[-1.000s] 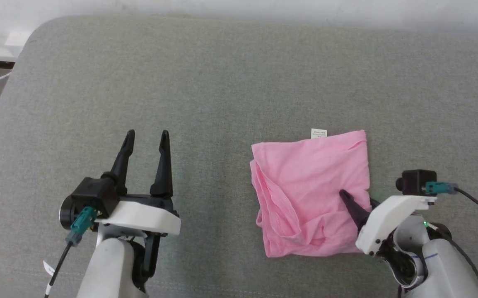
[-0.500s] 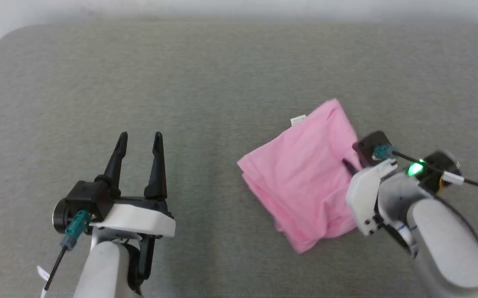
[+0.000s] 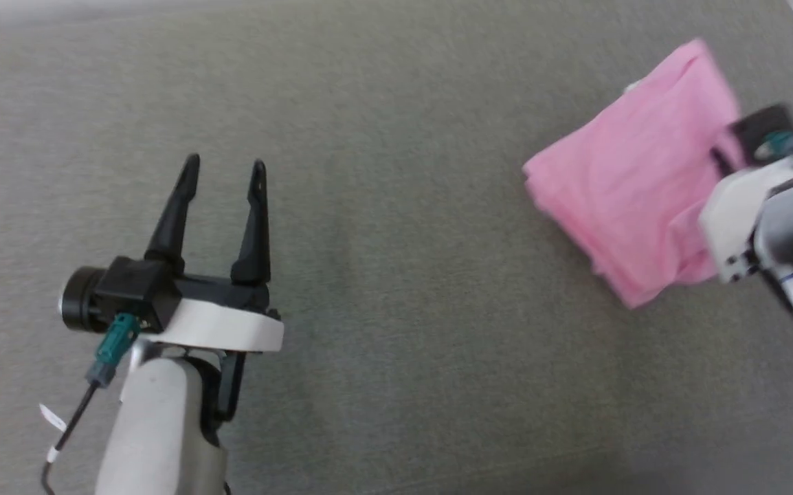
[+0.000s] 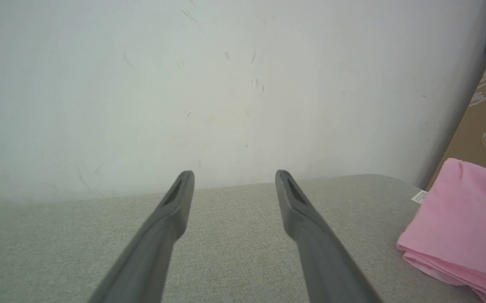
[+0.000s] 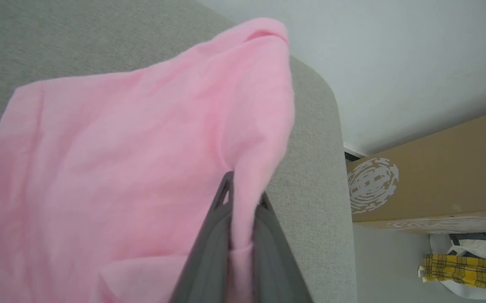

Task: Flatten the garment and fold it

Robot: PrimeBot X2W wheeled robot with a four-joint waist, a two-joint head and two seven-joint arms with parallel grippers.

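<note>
The garment (image 3: 633,179) is a folded bundle of light pink fabric held up over the grey cushion at the far right of the head view, its small white label (image 3: 632,87) at the far edge. My right gripper (image 3: 719,161) is shut on the garment's right edge; in the right wrist view pink fabric (image 5: 142,168) is pinched between the two dark fingers (image 5: 209,248). My left gripper (image 3: 221,172) stands open at the lower left, well away from the garment, nothing between its fingers (image 4: 171,219). The garment (image 4: 462,227) lies at the right of the left wrist view.
The grey upholstered cushion (image 3: 383,289) spreads under both arms. Its rounded right corner (image 5: 323,139) lies just past the garment. Beyond it stand a printed cardboard box (image 5: 432,176) and a yellow checked cloth (image 5: 470,267) on the floor. A white wall (image 4: 226,84) rises behind the cushion.
The head camera has swung, so the whole picture shifted. The right gripper has taken hold, and the garment has turned and travelled toward the cushion's right corner. The left gripper stays open.
</note>
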